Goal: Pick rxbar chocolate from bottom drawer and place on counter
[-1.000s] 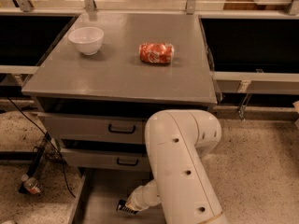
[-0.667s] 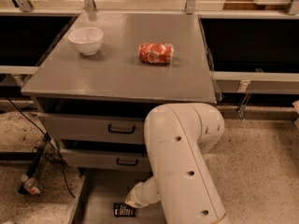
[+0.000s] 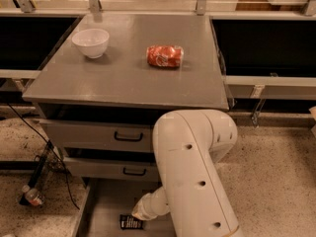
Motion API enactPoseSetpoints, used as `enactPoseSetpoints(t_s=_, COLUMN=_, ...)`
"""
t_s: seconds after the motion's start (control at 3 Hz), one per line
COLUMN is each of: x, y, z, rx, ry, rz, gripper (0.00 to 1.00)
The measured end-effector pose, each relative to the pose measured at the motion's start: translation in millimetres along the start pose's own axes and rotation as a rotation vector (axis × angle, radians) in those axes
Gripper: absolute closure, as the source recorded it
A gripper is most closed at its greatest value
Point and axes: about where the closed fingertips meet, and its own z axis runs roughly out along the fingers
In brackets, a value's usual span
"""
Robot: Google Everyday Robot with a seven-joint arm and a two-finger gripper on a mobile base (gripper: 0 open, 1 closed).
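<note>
Gripper [image 3: 140, 214]: low in bottom drawer [image 3: 105, 205], just beside rxbar [image 3: 130, 223] lying flat on its floor; grip state cannot be told.

Arm [image 3: 193, 174] bent down — claw [image 3: 135, 217] low, btm-left.

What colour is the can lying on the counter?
Red can, seen in the camera view; gripper sits low over the bottom drawer.
</note>
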Motion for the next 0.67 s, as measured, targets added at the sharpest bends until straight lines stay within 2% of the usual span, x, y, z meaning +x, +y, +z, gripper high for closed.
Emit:
enactPoseSetpoints(t_s=0.33, x=0.0, y=0.0, z=0.0, rx=0.000, ry=0.000, rz=0.000, gripper=0.51)
enactPoseSetpoints(t_s=0.67, x=0.0, y=0.0, z=0.0, rx=0.000, ry=0.000, rz=0.000, gripper=0.26)
